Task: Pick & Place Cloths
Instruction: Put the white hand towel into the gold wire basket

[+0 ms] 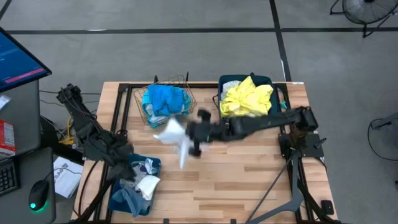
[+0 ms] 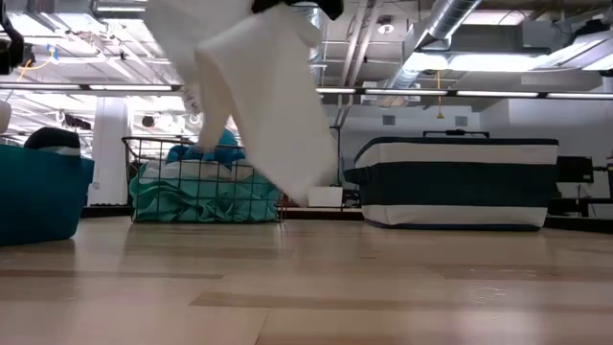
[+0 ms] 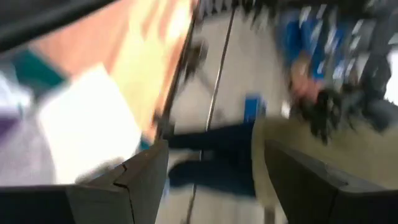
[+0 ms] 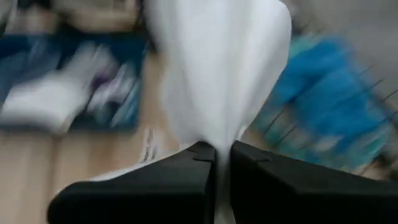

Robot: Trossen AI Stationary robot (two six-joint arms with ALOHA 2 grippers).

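My right gripper (image 1: pixel 194 138) reaches to the table's middle and is shut on a white cloth (image 1: pixel 173 134), which hangs high in the low view (image 2: pixel 259 96). Teal-blue cloths (image 1: pixel 164 101) fill the copper wire basket (image 2: pixel 203 182). A yellow cloth (image 1: pixel 247 98) lies heaped in the far dark bin. White, grey and blue cloths (image 1: pixel 142 184) lie in the near-left blue bin. My left gripper (image 3: pixel 208 180) is open and hovers at that bin's far edge (image 1: pixel 129 163); a white cloth (image 3: pixel 87 124) shows beyond its fingers. My right gripper pinches the white cloth between its two fingers at a gathered part (image 4: pixel 217 146); how many layers I cannot tell. The cloth spreads out beyond the fingertips and hangs below the gripper, clear of the table top (image 2: pixel 302 187).
The wire basket (image 1: pixel 165 102) and the dark bin (image 1: pixel 224 87) stand side by side at the table's far edge. The blue bin (image 1: pixel 154 163) sits at the near-left corner. Bare wood (image 1: pixel 242 174) lies in the table's near right part. A monitor (image 1: pixel 15 59) stands beyond the left edge.
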